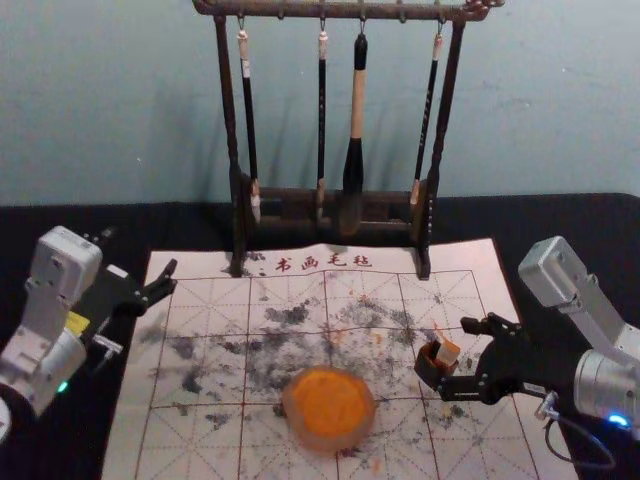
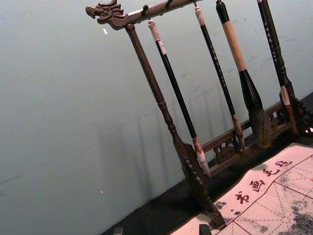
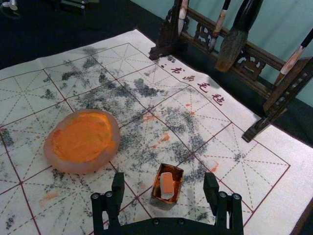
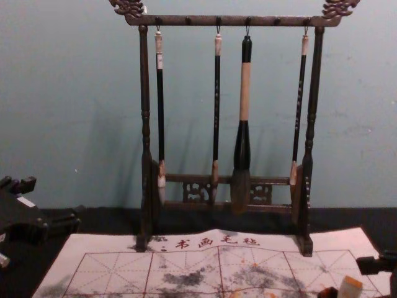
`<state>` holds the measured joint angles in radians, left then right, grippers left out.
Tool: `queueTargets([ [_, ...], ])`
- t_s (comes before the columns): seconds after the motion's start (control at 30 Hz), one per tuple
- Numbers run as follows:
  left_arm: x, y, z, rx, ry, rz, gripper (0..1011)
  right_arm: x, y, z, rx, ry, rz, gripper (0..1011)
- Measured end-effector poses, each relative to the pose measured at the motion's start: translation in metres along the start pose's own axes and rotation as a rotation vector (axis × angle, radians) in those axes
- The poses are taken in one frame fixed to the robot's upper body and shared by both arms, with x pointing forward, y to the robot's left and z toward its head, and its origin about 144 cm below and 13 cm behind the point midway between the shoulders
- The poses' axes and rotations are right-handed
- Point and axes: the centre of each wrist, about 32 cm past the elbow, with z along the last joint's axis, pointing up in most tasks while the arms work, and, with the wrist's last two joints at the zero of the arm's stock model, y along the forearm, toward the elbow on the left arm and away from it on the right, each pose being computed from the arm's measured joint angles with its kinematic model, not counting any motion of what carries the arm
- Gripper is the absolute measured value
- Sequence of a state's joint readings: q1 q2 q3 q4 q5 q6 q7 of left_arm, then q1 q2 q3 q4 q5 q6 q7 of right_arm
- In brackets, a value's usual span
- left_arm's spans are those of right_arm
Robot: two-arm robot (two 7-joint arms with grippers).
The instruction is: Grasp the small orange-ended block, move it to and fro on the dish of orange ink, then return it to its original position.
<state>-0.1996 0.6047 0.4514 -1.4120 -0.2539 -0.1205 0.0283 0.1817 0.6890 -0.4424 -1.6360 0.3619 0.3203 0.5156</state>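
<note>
Right gripper (image 1: 456,357) at dish's (image 1: 300,429) 2 o'clock: wide open, empty, astride boxed block (image 1: 449,353). Grasp, inking, return apparently done. Left gripper (image 1: 172,277) idle, open, 10 o'clock.

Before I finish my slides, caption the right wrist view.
Open right gripper facing the orange-ended block in its small box.

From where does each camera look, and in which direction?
Head: looks forward and down at the dish; left gripper, right gripper show.
Left wrist: faces the brush rack; own fingertips show.
Right wrist: looks down on block and dish; open fingers show.
Chest: lower, looks forward at the rack; both grippers show.
Head and chest share the rack.
</note>
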Motion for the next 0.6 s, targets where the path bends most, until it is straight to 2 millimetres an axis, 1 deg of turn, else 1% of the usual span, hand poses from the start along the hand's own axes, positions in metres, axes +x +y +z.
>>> queueTargets([
  [0.2,0.0,0.0,0.0,0.0,0.0,0.0,1001,0.0,-0.002,0.001,0.03,-0.007,0.004,1000],
  [0.33,0.0,0.0,0.0,0.0,0.0,0.0,1001,0.002,-0.006,0.003,0.133,0.02,-0.039,1002],
  [0.47,0.0,0.0,0.0,0.0,0.0,0.0,1001,0.002,-0.01,0.003,0.252,0.048,-0.147,1002],
  [0.6,0.0,0.0,0.0,0.0,0.0,0.0,1001,-0.001,-0.011,-0.001,0.322,0.066,-0.26,1002],
])
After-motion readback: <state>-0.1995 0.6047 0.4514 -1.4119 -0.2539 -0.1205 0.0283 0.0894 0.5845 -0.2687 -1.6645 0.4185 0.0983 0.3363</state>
